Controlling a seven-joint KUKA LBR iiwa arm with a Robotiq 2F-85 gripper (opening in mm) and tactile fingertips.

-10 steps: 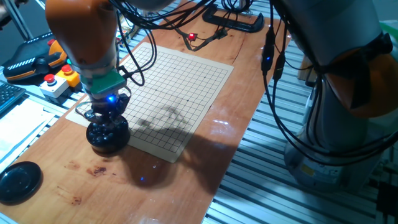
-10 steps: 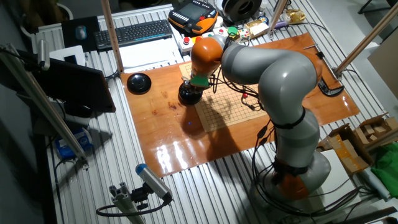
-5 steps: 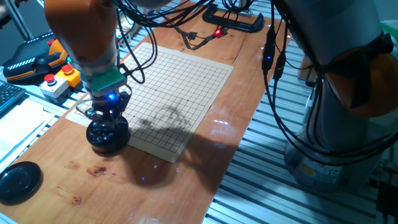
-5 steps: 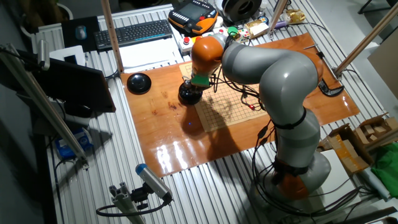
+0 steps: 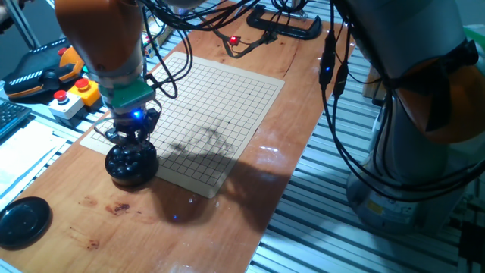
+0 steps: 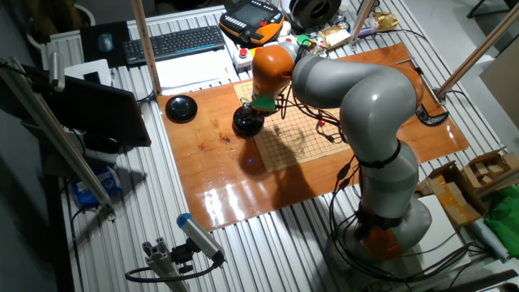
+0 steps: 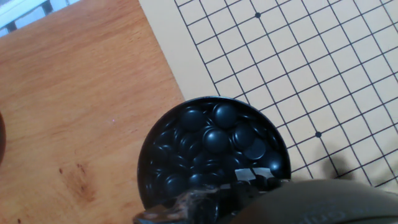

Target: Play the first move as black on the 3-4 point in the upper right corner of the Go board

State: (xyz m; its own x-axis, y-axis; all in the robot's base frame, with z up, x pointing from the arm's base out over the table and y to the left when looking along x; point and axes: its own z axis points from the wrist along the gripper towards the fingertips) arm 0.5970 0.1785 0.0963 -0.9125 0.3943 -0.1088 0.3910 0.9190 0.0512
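The Go board [image 5: 204, 121] carries 0 stones; my gripper [image 5: 130, 136], spread unclear, hangs over the bowl [image 7: 211, 155] at its 7 o'clock corner.

So the black stones [image 7: 217, 140] are all still piled in their round black bowl [image 7: 147, 163], glossy little lens shapes heaped on each other, none singled out that I can tell. The bowl sits on the wooden table, overlapping the edge of the Go board [image 5: 227, 106]. The board itself is tan with thin dark grid lines and no stone on any crossing.
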